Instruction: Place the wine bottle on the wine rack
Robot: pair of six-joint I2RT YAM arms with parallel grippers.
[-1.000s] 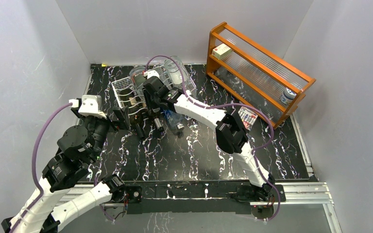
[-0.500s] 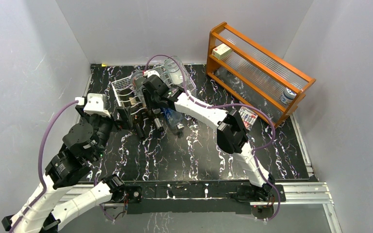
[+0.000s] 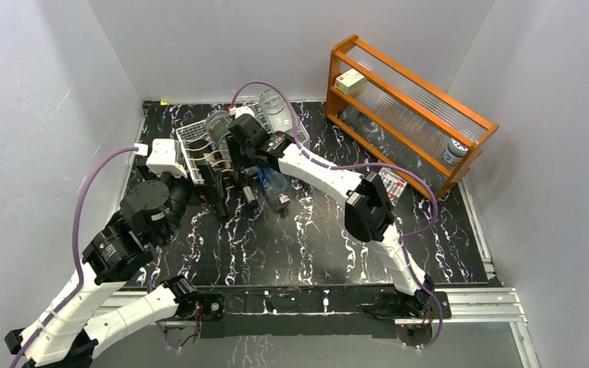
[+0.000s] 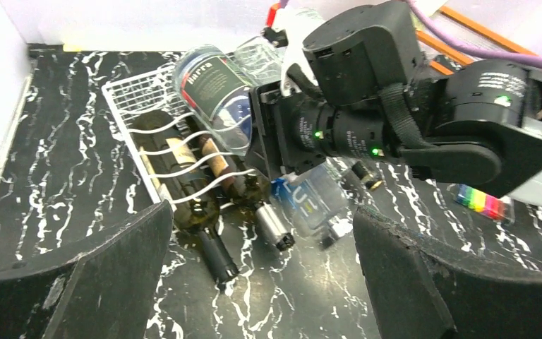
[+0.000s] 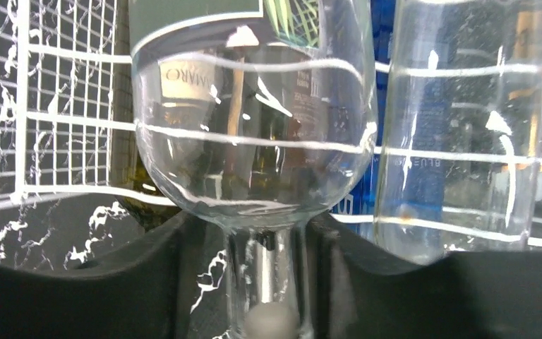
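The wine bottle (image 3: 218,123) is clear glass with a dark label. It lies on the top tier of the white wire wine rack (image 3: 189,142), neck pointing toward the front. In the left wrist view the wine bottle (image 4: 215,88) rests across the wavy rods of the wine rack (image 4: 141,99). My right gripper (image 5: 265,282) is open around the neck of the wine bottle (image 5: 254,141), with table showing between the neck and the left finger. My left gripper (image 4: 261,282) is wide open and holds nothing, high over the table in front of the wine rack (image 5: 49,106).
Lower cradles hold a dark green bottle (image 4: 197,208), a silver-capped bottle (image 4: 275,226) and a blue-labelled bottle (image 4: 310,201). Another clear bottle (image 5: 466,127) lies beside the wine bottle. An orange wooden shelf (image 3: 410,100) stands at back right, a small colourful box (image 3: 389,184) before it.
My right gripper's jaws have spread away from the bottle's neck. My left arm has moved forward and right, closer to the rack.
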